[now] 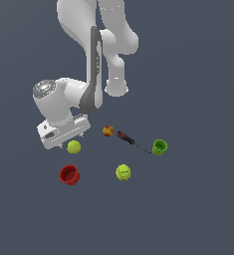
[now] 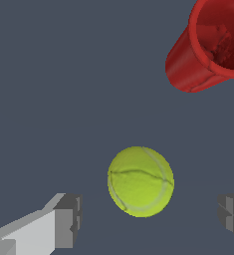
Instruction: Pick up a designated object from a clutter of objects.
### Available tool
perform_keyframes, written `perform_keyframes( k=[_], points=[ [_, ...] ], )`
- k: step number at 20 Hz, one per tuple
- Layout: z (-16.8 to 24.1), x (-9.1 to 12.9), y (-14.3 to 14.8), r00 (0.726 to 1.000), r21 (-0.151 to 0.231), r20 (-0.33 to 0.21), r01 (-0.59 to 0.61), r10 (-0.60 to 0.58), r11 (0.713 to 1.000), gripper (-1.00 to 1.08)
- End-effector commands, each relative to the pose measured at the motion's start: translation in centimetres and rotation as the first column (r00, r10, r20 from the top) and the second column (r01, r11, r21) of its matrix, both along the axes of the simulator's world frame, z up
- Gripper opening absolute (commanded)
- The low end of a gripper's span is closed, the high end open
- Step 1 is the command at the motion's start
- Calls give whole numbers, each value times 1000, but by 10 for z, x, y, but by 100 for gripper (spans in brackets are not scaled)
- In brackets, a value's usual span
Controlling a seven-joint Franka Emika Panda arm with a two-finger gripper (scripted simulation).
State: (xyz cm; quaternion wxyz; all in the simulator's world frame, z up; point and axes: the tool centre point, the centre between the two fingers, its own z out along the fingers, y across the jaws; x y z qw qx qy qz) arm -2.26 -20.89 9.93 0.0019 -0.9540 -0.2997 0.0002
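The designated yellow-green tennis ball [image 1: 73, 146] lies on the dark floor just below my gripper [image 1: 72, 135]. In the wrist view the ball [image 2: 141, 182] lies between my two grey fingertips [image 2: 68, 219], closer to the gripper [image 2: 151, 216] than anything else. The gripper is open and empty, and it is not touching the ball. The second, yellower tennis ball [image 1: 123, 172] with clearer seam marks lies apart, toward the exterior view's right.
A red cup [image 1: 69, 175] stands upright close to the designated ball and also shows in the wrist view [image 2: 208, 50]. A red-yellow fruit-like ball [image 1: 108, 131], a black-and-red screwdriver [image 1: 131, 140] and a green cup [image 1: 159, 147] lie toward the exterior view's right.
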Motion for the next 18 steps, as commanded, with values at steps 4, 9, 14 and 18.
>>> perform_keyframes(
  k=[4,9,14,18],
  points=[
    [-7,-3,-6,1000,-3,2,-25,25,1000,100],
    [-9,-4,-6,1000,-3,1,-24,24,1000,100],
    [-24,-4,-6,1000,-3,1,-24,24,1000,100],
    [-44,-5,-6,1000,-3,1,-26,26,1000,100]
  ],
)
